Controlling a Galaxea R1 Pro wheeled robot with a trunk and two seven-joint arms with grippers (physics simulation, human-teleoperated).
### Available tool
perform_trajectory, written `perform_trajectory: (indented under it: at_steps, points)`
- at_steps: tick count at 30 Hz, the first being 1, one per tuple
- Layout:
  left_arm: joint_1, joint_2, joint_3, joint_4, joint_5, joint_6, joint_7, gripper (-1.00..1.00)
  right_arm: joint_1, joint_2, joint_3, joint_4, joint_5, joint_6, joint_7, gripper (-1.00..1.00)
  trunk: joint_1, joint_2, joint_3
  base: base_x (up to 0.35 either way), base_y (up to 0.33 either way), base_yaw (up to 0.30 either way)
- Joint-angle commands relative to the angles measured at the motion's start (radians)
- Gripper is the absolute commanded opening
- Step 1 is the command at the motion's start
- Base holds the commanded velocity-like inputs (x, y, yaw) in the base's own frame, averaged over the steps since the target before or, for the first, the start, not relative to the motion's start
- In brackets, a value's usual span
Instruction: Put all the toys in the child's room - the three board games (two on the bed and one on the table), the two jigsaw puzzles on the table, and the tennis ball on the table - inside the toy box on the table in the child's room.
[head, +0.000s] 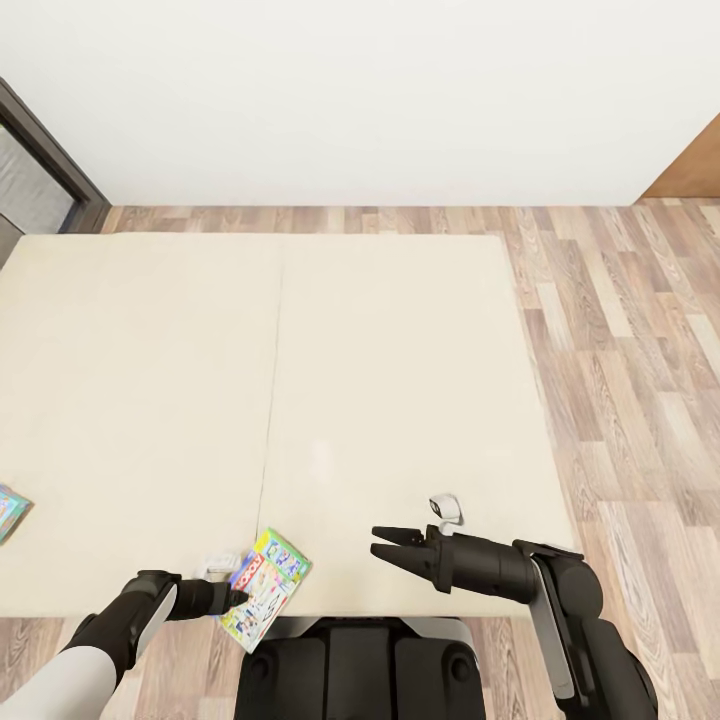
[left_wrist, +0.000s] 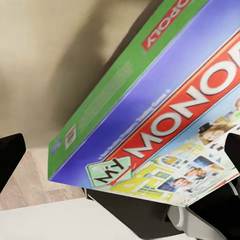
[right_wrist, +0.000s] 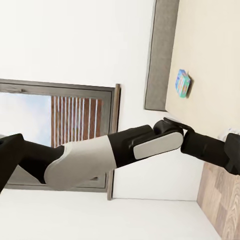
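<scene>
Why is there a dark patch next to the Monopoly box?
In the left wrist view, the Monopoly box casts a soft shadow on the beige bed; its print looks sharp there. In the head view, light is even, without glare.

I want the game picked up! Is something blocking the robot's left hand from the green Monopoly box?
Nothing visible is. The left gripper is already at the flat green Monopoly box on the beige bed's near edge, one black finger on either side.
</scene>
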Motion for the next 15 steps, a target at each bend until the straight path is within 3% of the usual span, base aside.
perform_trajectory:
  at_steps: [1, 15]
  points:
    - [0.0, 0.0, 0.001, -0.002, -0.001, 0.006, -0.004, 1.0, 0.0, 0.001, -0.001, 0.0, 0.0, 0.008, 0.004, 1.0, 0.0, -0.002, -0.003, 0.0, 0.0, 0.0]
    - [0.0, -0.001, 0.0, -0.002, -0.003, -0.001, -0.004, 1.0, 0.0, 0.001, -0.001, 0.0, 0.0, 0.008, 0.006, 1.0, 0.0, -0.002, -0.016, 0.0, 0.0, 0.0]
